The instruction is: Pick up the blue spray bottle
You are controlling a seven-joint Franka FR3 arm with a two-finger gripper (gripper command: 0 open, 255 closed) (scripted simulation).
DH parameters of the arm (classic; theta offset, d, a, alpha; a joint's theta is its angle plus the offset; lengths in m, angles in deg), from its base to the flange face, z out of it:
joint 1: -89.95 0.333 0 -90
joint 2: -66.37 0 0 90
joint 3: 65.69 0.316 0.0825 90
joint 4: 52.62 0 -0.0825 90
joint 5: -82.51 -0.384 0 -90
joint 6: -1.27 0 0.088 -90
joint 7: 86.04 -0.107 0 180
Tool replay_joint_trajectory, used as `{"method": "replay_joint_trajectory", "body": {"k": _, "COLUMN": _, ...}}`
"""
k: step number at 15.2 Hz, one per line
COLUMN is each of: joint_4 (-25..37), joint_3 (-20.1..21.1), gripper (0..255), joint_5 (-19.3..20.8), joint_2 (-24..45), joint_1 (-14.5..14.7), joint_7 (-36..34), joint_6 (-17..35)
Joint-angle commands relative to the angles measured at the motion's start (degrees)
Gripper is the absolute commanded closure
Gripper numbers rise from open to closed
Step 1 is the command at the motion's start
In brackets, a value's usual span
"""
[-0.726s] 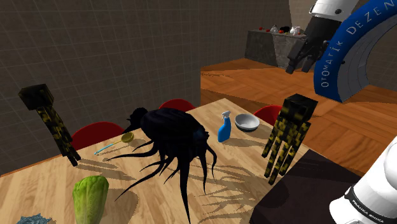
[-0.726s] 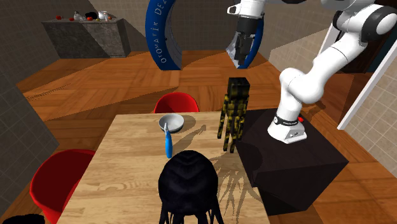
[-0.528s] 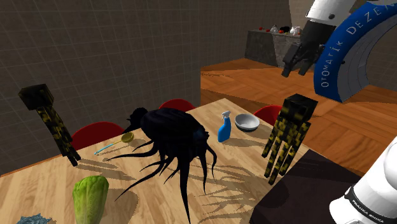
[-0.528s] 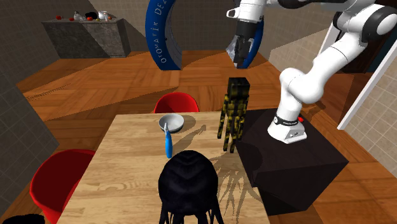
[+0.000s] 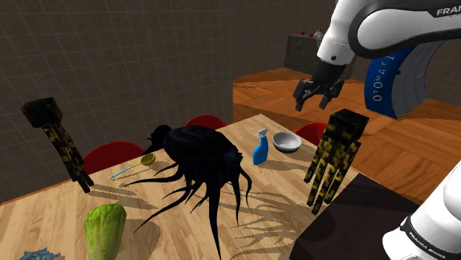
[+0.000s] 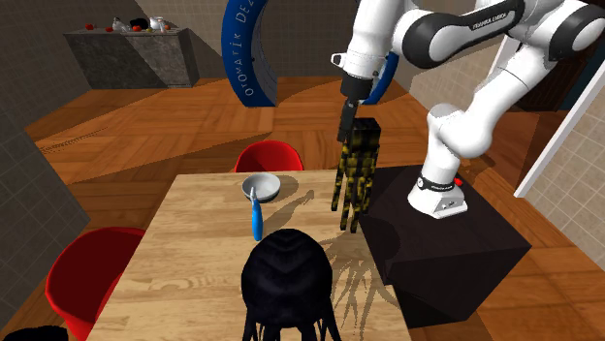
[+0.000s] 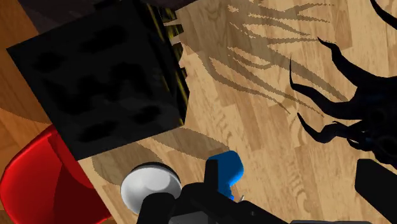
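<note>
The blue spray bottle (image 5: 260,148) with a white trigger head stands upright on the wooden table (image 5: 281,181), next to a grey bowl (image 5: 287,142). In the second exterior view the spray bottle (image 6: 256,219) is just in front of the bowl (image 6: 260,186). My gripper (image 5: 313,96) hangs open in the air, well above the table and above the head of a black-and-yellow blocky figure (image 5: 335,156). It holds nothing. In the wrist view the bottle (image 7: 224,170) lies far below, beside the bowl (image 7: 149,184).
A large black tentacled creature (image 5: 196,159) sprawls mid-table beside the bottle. The blocky figure (image 6: 355,174) stands under the gripper (image 6: 346,129); a second one (image 5: 60,140) is on the left in the shoulder view. There is a lettuce (image 5: 104,230), red chairs (image 6: 270,155), and the dark stand (image 6: 448,247).
The arm has swung toward the shoulder view's left and lowered, bringing the gripper down over the blocky figure's head. Nothing on the table has moved.
</note>
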Motion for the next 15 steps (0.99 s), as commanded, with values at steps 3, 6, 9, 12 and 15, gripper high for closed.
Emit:
{"method": "replay_joint_trajectory", "body": {"k": 3, "joint_4": -0.9, "joint_3": 5.0, "gripper": 0, "joint_5": 1.8, "joint_2": 6.2, "joint_1": -2.4, "joint_7": -8.8, "joint_6": 7.5}}
{"method": "replay_joint_trajectory", "body": {"k": 6, "joint_4": -0.3, "joint_3": 8.9, "gripper": 0, "joint_5": 4.6, "joint_2": 12.1, "joint_1": -4.7, "joint_7": -16.3, "joint_6": 12.5}}
{"method": "replay_joint_trajectory", "body": {"k": 9, "joint_4": 1.3, "joint_3": 12.8, "gripper": 0, "joint_5": 9.1, "joint_2": 18.8, "joint_1": -7.5, "joint_7": -24.8, "joint_6": 16.8}}
{"method": "replay_joint_trajectory", "body": {"k": 12, "joint_4": 3.9, "joint_3": 16.1, "gripper": 0, "joint_5": 15.5, "joint_2": 26.2, "joint_1": -10.3, "joint_7": -34.4, "joint_6": 19.9}}
{"method": "replay_joint_trajectory", "body": {"k": 15, "joint_4": 7.5, "joint_3": 18.0, "gripper": 0, "joint_5": 23.8, "joint_2": 34.2, "joint_1": -12.0, "joint_7": -44.9, "joint_6": 21.4}}
